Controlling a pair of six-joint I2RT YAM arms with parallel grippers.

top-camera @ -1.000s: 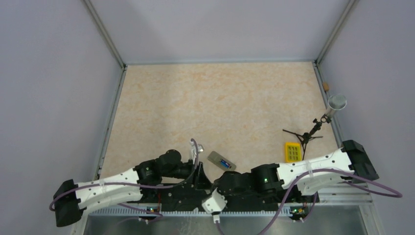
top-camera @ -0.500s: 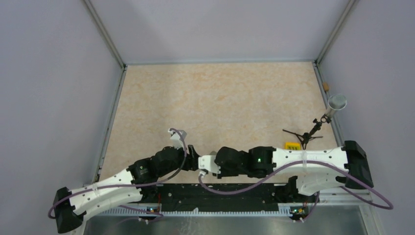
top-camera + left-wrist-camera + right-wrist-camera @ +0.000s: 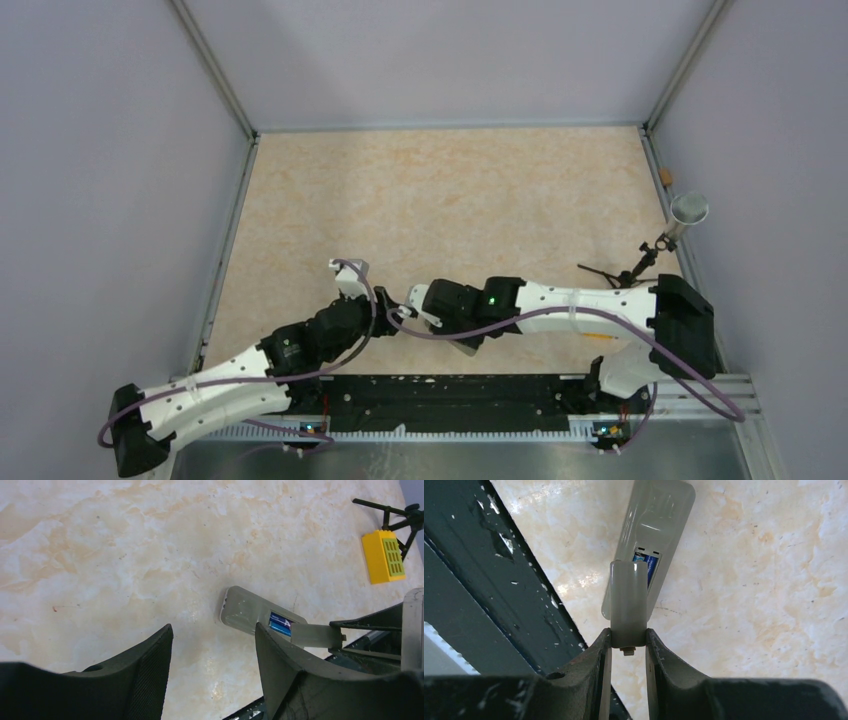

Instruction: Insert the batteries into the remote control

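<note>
Shows grey bar-shaped remote control (image 3: 245, 614) holding blue cylindrical batteries (image 3: 280, 624); right gripper (image 3: 628, 631) clamped on flat grey cover (image 3: 628, 595); left gripper (image 3: 213, 626) jaws apart; yellow block (image 3: 383, 556) beyond.

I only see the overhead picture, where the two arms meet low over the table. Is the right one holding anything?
Observer: Yes. The right gripper pinches a grey battery cover over the recess of the remote control, which lies back up.
Operator: Are any batteries in it yet?
Observer: Two blue batteries show in the recess; the cover hides the rest.
</note>
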